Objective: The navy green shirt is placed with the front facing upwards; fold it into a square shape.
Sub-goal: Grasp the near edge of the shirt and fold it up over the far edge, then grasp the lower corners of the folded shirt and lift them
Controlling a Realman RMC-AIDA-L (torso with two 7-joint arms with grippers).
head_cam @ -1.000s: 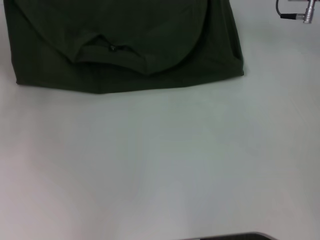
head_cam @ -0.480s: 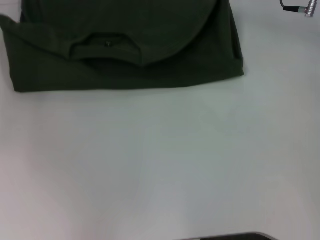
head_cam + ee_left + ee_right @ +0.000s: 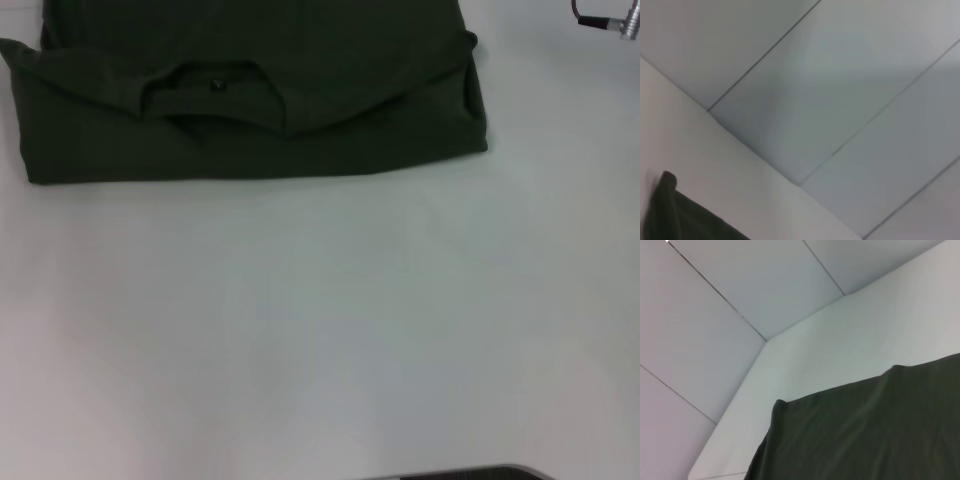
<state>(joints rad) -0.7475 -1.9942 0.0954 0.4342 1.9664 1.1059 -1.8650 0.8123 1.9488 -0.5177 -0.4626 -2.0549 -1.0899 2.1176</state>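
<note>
The navy green shirt (image 3: 250,130) lies folded at the far side of the white table (image 3: 320,320), its collar (image 3: 212,85) with a small label facing up near the fold's front edge. Its near edge runs straight across, and the top of it is cut off by the head view. A corner of the shirt (image 3: 670,215) shows in the left wrist view, and a broad stretch of the shirt (image 3: 865,435) fills the lower part of the right wrist view. Neither gripper's fingers show. Only a metal connector on the right arm (image 3: 610,20) pokes in at the far right.
The table's corner (image 3: 765,342) and grey floor tiles (image 3: 740,285) beyond it show in the right wrist view. The left wrist view shows the table edge (image 3: 750,150) with floor beyond. A dark strip of the robot's body (image 3: 450,472) sits at the near edge.
The raised rounded upper layer of the shirt has come down and settled flat over the collar area. The shirt's left edge has shifted left. The right arm's connector has drawn away up and right.
</note>
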